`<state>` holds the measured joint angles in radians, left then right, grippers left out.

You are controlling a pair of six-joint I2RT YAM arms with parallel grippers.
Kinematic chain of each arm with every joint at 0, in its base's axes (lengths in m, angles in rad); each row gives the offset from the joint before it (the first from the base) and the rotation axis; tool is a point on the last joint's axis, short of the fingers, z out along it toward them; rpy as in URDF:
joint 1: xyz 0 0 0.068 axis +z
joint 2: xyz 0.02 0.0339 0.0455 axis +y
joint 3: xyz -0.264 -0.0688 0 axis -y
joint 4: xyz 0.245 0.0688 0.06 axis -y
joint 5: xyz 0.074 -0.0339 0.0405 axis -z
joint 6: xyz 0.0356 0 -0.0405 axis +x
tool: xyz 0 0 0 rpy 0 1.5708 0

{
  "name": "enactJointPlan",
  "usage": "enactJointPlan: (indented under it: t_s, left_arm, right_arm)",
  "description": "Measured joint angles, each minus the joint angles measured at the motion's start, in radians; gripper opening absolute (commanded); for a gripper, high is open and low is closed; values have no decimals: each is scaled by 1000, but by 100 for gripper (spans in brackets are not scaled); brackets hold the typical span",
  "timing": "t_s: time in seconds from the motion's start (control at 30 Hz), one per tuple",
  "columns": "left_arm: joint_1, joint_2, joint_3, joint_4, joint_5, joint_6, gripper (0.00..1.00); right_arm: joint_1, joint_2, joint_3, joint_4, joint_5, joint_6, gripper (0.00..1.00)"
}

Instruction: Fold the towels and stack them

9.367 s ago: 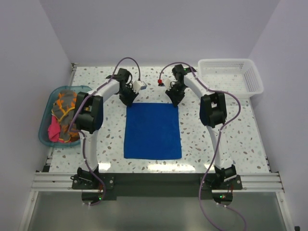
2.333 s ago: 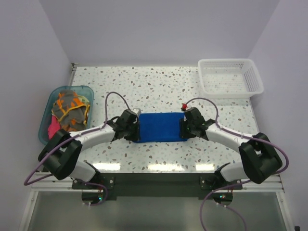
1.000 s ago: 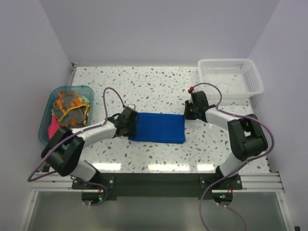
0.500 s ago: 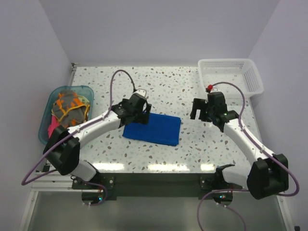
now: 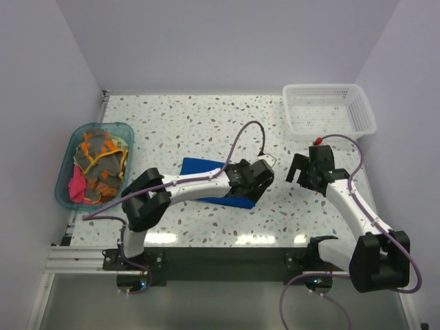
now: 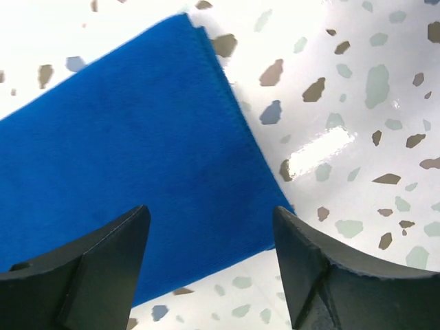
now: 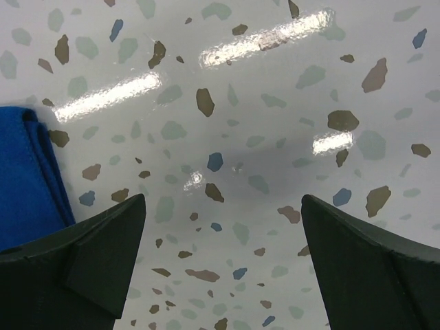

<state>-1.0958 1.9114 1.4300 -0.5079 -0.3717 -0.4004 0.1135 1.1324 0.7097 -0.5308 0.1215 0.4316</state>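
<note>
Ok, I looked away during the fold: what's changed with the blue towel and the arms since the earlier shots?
The blue towel, flat before, now lies folded into a strip. Both arms let go: the left arm swung across to its right end, the right arm drew back right, jaws open. Tub and basket unchanged.

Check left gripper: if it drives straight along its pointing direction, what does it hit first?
The blue towel, near its end. The left gripper points at it, open; the gap between them is unclear.

Left arm [image 5: 198,183] blocks my overhead view of blue towel [image 5: 197,166] middle. Right wrist: towel cut off at 9 o'clock edge. Pink towel [image 5: 76,185] mostly buried in teal tub [image 5: 63,200].
</note>
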Motion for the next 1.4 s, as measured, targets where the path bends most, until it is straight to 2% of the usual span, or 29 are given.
enactJointPlan:
  t_s: [0.03, 0.23, 0.47, 0.6, 0.63, 0.7, 0.73, 0.8, 0.83, 0.9, 1.1, 1.4]
  left_arm:
    - [-10, 29, 19, -7, -2, 1, 71]
    - [-49, 127, 74, -17, -4, 11, 69]
    - [-61, 176, 78, -15, -2, 16, 70]
    - [-63, 183, 79, -6, -9, 11, 65]
    - [-63, 183, 78, -5, -11, 9, 56]
    - [-64, 183, 71, 2, -21, -4, 45]
    - [-64, 183, 64, 10, -27, -8, 32]
    - [-66, 183, 52, 22, -48, -10, 19]
    - [-66, 182, 44, 27, -60, -9, 8]
    - [-65, 179, 33, 38, -77, -8, 0]
    - [-41, 124, -52, 124, -42, -8, 0]
    - [20, 39, -135, 135, 37, -8, 0]
  right_arm:
    - [-7, 0, -5, 0, -1, 3, 99]
    - [-35, 2, -19, 11, -12, 18, 99]
    - [-37, 11, -34, 23, -35, 22, 99]
    - [-40, 12, -39, 29, -55, 24, 99]
    - [-41, 12, -39, 30, -64, 25, 99]
    - [-42, 13, -39, 31, -80, 28, 99]
    - [-42, 13, -39, 32, -89, 30, 99]
    - [-42, 19, -39, 37, -114, 35, 99]
    - [-42, 23, -39, 41, -122, 38, 99]
    - [-42, 31, -39, 49, -149, 47, 99]
    - [-42, 46, -62, 113, -257, 98, 99]
    - [5, 179, -128, 324, -438, 311, 99]
